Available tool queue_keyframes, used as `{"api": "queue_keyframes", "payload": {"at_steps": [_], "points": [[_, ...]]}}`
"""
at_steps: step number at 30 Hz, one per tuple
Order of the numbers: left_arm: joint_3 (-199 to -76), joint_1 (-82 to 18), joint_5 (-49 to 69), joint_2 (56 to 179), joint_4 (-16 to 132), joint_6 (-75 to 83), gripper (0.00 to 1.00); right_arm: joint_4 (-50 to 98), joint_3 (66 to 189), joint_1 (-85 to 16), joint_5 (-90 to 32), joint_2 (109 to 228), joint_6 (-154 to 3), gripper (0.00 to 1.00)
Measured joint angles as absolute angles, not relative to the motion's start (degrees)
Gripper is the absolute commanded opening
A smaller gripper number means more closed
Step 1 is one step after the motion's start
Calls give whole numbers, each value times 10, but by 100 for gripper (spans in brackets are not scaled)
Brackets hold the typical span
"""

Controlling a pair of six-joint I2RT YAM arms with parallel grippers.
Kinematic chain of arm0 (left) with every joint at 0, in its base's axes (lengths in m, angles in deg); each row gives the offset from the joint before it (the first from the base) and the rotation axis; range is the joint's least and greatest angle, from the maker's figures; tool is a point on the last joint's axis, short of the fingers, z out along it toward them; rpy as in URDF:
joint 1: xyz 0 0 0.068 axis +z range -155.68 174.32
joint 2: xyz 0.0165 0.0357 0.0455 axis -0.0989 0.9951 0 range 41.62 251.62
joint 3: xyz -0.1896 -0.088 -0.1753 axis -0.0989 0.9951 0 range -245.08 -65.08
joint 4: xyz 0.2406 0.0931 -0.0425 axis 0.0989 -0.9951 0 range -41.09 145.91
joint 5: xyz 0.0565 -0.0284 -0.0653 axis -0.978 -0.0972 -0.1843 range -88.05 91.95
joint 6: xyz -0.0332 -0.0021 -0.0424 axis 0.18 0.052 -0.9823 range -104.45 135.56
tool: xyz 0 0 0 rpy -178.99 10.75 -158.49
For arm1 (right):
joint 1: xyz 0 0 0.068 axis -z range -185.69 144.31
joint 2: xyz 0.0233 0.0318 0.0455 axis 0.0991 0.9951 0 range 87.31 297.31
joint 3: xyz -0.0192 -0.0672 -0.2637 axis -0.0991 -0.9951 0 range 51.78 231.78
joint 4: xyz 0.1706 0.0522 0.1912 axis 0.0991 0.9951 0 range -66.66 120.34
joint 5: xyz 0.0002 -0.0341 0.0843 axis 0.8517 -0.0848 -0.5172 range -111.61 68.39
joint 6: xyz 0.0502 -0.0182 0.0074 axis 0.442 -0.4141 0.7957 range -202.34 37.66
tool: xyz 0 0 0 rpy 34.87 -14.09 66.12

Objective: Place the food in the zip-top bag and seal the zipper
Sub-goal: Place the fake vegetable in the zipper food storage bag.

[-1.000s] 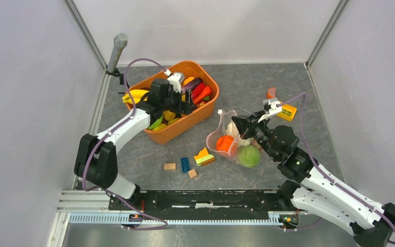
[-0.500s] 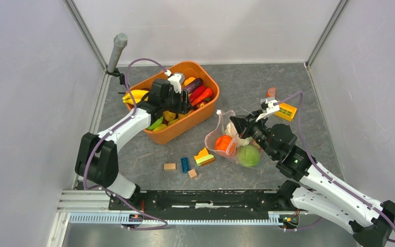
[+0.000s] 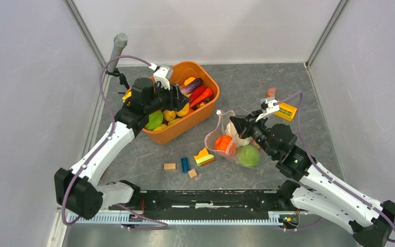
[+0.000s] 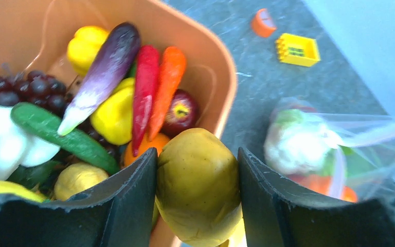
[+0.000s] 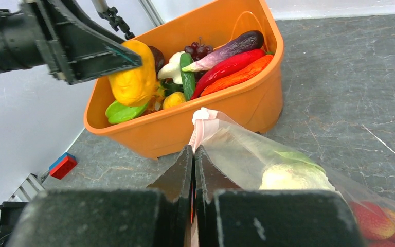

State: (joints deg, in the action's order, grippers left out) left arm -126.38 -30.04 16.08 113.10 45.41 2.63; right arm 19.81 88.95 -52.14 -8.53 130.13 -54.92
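In the left wrist view my left gripper [image 4: 198, 191] is shut on a yellow-olive toy fruit [image 4: 198, 185], held just above the orange tub [image 4: 221, 77]. More food lies in the tub: a purple aubergine [image 4: 105, 67], a red pepper [image 4: 145, 92], a carrot [image 4: 167, 85] and grapes [image 4: 23, 90]. The right wrist view shows that lifted fruit [image 5: 133, 74]. My right gripper [image 5: 193, 159] is shut on the pale pink zipper [image 5: 203, 126] of the clear zip-top bag [image 3: 234, 141]. It holds the mouth up. Inside the bag lie a cauliflower [image 5: 290, 177], a green cabbage [image 3: 248, 155] and an orange piece [image 3: 225, 143].
Small building blocks [image 3: 185, 164] lie near the front between the arms. A yellow block [image 3: 288, 110] and an orange half-disc [image 3: 271, 92] sit at the back right. A grey pole [image 3: 117, 49] stands at the back left corner. Walls close in three sides.
My left gripper has closed on the yellow-olive fruit in the tub and lifted it, and that arm has swung up and left. The right gripper still holds the bag's mouth.
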Motion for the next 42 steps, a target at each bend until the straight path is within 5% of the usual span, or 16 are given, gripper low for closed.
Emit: {"api": "queue_keyframes", "payload": {"at_steps": [19,33,42], "points": [[-1223,-445,349,1051,551,-64,32,177,884,-521,-92,1297,-537,4],[-1162,-538,171,1103,697,-161,34,159,869,-521,-98,1285,-526,3],[-1162,-606,83,1152,702,-170,46,155,864,-521,-99,1275,-525,4]]}}
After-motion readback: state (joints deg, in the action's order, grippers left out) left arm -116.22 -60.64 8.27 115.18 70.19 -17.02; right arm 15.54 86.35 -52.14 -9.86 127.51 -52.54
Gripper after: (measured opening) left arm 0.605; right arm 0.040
